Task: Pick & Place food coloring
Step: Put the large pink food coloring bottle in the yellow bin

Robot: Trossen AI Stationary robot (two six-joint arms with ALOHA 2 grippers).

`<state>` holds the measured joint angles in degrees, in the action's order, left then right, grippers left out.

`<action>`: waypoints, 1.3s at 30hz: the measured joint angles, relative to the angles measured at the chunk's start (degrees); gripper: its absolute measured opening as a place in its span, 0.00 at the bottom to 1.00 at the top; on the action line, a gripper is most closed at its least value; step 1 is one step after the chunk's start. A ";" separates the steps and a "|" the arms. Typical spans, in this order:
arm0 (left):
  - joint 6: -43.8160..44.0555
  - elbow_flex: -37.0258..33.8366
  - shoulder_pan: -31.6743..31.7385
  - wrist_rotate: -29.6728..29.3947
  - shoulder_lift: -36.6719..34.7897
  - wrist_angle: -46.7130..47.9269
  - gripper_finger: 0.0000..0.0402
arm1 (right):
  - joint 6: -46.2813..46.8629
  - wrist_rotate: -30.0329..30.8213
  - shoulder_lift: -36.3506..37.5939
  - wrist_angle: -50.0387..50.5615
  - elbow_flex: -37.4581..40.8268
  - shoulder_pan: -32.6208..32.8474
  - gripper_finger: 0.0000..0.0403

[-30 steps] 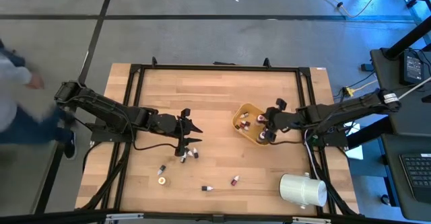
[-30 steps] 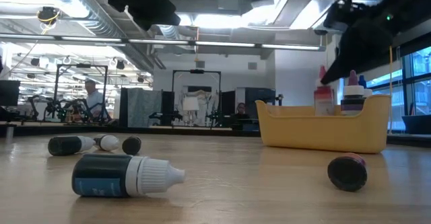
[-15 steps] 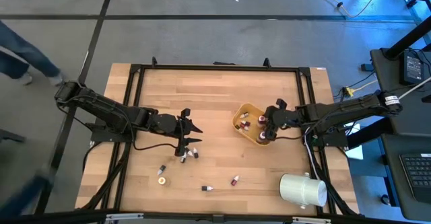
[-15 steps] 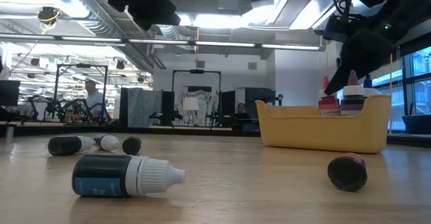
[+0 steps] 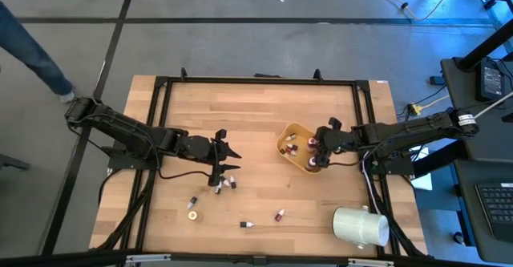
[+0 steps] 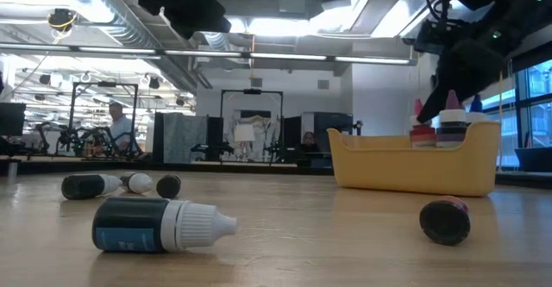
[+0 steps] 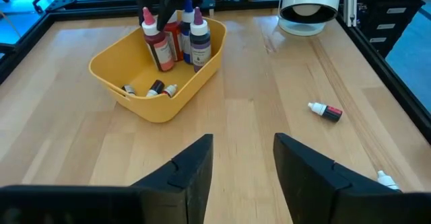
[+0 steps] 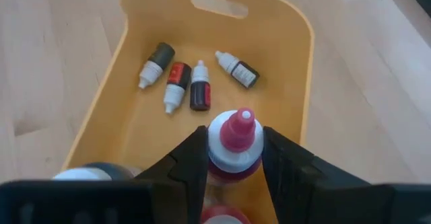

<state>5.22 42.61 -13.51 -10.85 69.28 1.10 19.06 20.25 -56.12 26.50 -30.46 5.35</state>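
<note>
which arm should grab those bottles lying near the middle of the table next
Left. The left gripper hangs open right beside the loose bottles, while the right gripper is over the yellow bowl, shut on a red-capped bottle.

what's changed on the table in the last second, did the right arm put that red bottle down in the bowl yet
The right gripper has lowered its red-capped bottle into the yellow bowl, beside the upright bottles there, and is still clamped on it, so not released yet. The left gripper stayed open over the table, and the loose bottles on the wood have not moved.
</note>
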 joint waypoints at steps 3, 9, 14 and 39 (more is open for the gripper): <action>0.02 -0.02 0.02 0.00 0.00 0.00 0.37 | 0.27 -0.93 -0.02 -1.84 0.00 0.02 0.34; 0.02 -0.01 0.02 0.00 0.00 0.00 0.38 | 0.11 -0.94 -1.15 -2.99 -0.02 0.02 0.33; 0.02 0.00 0.02 0.00 0.00 0.00 0.38 | -0.03 -0.83 -3.37 -3.23 -0.04 0.02 0.35; 0.02 0.00 0.00 0.00 0.00 0.02 0.38 | -1.47 -0.93 -4.55 -2.52 -0.09 0.04 0.37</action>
<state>5.23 42.61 -13.52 -10.85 69.28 1.13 17.59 19.32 -60.67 23.98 -30.55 5.39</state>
